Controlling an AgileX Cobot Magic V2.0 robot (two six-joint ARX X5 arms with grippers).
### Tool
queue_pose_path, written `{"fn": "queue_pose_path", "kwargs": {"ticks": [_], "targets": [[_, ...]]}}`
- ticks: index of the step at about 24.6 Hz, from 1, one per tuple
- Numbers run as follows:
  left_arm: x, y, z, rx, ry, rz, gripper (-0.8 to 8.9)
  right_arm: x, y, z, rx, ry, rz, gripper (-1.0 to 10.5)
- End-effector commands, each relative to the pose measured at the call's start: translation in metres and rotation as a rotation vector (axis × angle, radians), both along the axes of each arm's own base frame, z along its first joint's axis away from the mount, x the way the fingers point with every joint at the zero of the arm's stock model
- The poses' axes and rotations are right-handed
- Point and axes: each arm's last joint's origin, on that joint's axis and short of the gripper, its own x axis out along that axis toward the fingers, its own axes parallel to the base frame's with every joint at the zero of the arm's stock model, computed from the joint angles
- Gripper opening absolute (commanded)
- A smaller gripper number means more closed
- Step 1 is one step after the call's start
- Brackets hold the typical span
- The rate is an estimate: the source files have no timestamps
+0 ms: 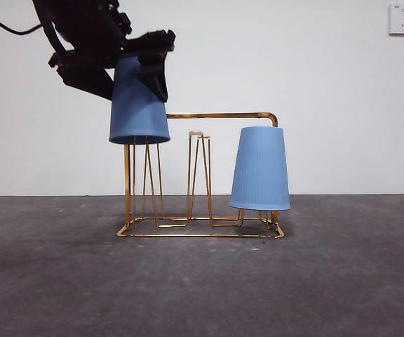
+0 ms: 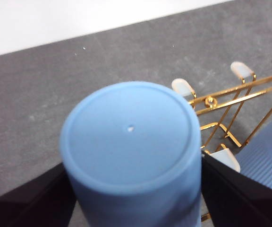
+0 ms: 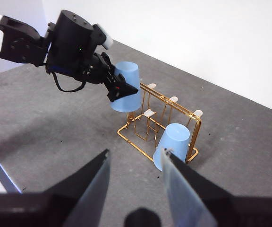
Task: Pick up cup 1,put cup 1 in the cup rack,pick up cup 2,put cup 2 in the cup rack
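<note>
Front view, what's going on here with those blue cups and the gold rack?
The left gripper holds a blue cup upside down, mouth just over the pegs at one end of the cup rack. A second blue cup already sits inverted on a peg at the other end, tilted slightly. The right gripper waits back from the rack, jaws open and empty.

My left pincer (image 1: 140,67) hangs high, arm reaching in from above, jaws clamped on a cup (image 1: 139,102). My right pincer (image 3: 136,163) waits raised and apart, jaws spread.
</note>
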Motion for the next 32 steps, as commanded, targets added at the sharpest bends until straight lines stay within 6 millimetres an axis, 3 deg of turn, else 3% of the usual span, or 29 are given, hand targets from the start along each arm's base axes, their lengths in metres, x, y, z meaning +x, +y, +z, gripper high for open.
{"fn": "queue_pose_path", "kwargs": {"ticks": [1, 24, 29, 30, 31, 32], "targets": [[0.005, -0.003, -0.011, 0.020, 0.016, -0.004, -0.07, 0.000, -0.001, 0.001, 0.013, 0.000, -0.009, 1.9], [0.031, -0.018, -0.087, 0.106, 0.221, 0.005, -0.07, 0.001, -0.001, 0.001, 0.002, -0.010, -0.050, 1.9], [0.030, -0.017, -0.090, 0.091, 0.251, 0.021, 0.01, 0.001, -0.001, 0.001, -0.001, -0.013, -0.049, 1.9], [0.030, -0.015, -0.091, 0.095, 0.268, 0.023, 0.18, 0.001, -0.001, 0.001, -0.001, -0.013, -0.049, 1.9], [0.029, -0.014, -0.092, 0.102, 0.280, 0.024, 0.95, 0.001, -0.001, 0.001, -0.003, -0.014, -0.048, 1.9], [0.028, -0.014, -0.093, 0.109, 0.291, 0.025, 2.55, 0.001, -0.001, 0.001, -0.003, -0.014, -0.048, 1.9]]}}
